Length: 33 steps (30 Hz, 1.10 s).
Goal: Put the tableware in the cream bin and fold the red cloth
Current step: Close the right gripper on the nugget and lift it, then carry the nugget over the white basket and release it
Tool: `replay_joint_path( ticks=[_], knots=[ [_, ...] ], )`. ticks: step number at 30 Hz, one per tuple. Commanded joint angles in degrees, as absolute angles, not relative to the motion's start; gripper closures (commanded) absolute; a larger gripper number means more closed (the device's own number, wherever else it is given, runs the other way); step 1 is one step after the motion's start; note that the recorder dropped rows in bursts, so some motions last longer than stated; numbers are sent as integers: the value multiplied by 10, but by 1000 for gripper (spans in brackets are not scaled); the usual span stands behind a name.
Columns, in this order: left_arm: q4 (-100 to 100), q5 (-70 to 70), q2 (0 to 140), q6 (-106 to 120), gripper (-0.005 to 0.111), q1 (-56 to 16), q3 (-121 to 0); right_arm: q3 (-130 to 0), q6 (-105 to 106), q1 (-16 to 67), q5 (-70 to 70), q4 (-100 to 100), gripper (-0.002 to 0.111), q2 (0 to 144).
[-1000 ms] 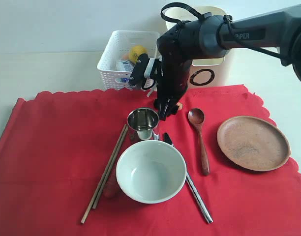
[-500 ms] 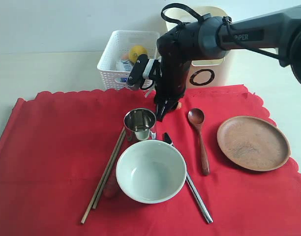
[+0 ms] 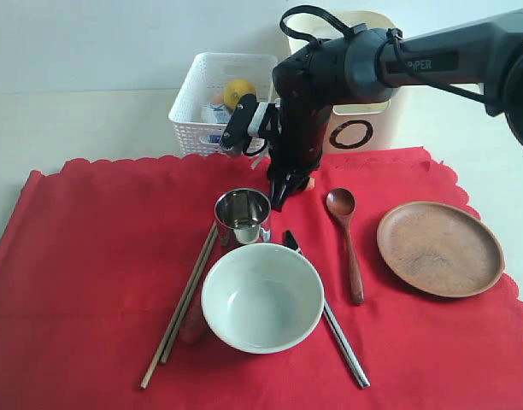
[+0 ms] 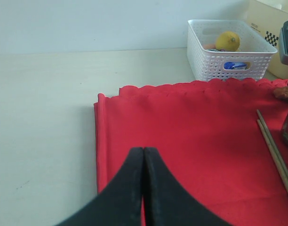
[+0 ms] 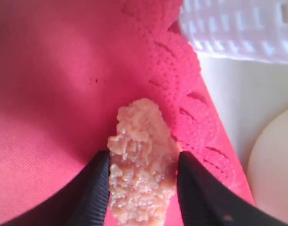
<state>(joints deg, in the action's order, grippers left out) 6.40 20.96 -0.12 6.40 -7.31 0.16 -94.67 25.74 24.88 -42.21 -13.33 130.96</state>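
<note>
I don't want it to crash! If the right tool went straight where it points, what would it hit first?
The right tool points down, gripping a crumbly beige lump. Going straight on, the lump would probably press into the red cloth first; the gap is hard to judge.

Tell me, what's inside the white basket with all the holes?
A yellow lemon sits in the white basket, with a small blue-and-white carton beside it. The basket's wall hides whatever else lies lower down.
</note>
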Motion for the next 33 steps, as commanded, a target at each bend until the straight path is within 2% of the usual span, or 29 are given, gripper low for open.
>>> replay_joint_path(
  ticks=[1, 14, 25, 33],
  knots=[
    [63, 204, 0, 61, 107, -76, 0, -950, 254, 249, -417, -124, 108, 1308],
    [63, 204, 0, 61, 107, -76, 0, -950, 196, 249, -383, -121, 108, 1238],
    [63, 204, 0, 61, 107, -76, 0, -950, 149, 250, -283, 40, 108, 1229],
    [63, 204, 0, 61, 107, -76, 0, -950, 149, 250, -280, 41, 108, 1226]
  ],
)
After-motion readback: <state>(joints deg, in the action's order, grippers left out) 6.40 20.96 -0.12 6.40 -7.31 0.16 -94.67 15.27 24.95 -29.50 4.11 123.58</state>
